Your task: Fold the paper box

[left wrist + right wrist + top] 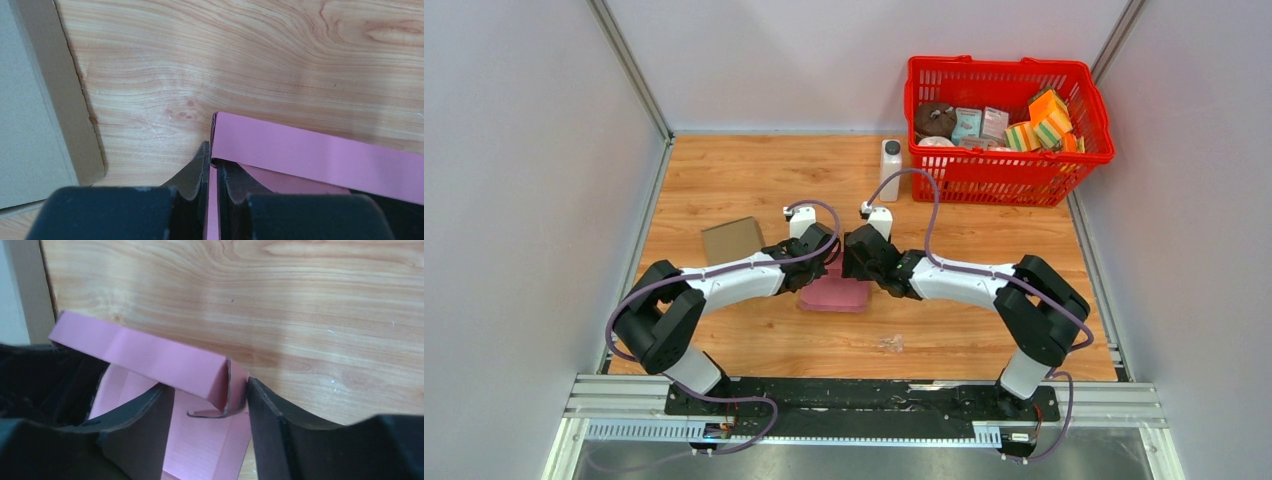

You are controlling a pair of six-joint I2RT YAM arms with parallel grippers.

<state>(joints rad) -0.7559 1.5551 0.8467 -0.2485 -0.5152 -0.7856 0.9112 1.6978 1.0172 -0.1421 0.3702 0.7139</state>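
Observation:
The pink paper box [836,294] lies partly folded in the middle of the wooden table, with both grippers over its far edge. My left gripper [824,256] is shut on the box's left side wall; in the left wrist view only a thin pink sliver shows between the fingertips of the gripper [212,160], and the raised far wall [320,150] runs off to the right. My right gripper [207,395] is open and straddles the box's far right corner [150,355]. One finger [135,425] is inside the box and the other [280,425] rests against the outside of the side flap.
A brown cardboard piece [732,240] lies left of the box and shows in the left wrist view [35,115]. A white bottle [890,170] stands at the back. A red basket [1004,170] of goods is at the back right. A small clear scrap [890,343] lies near the front.

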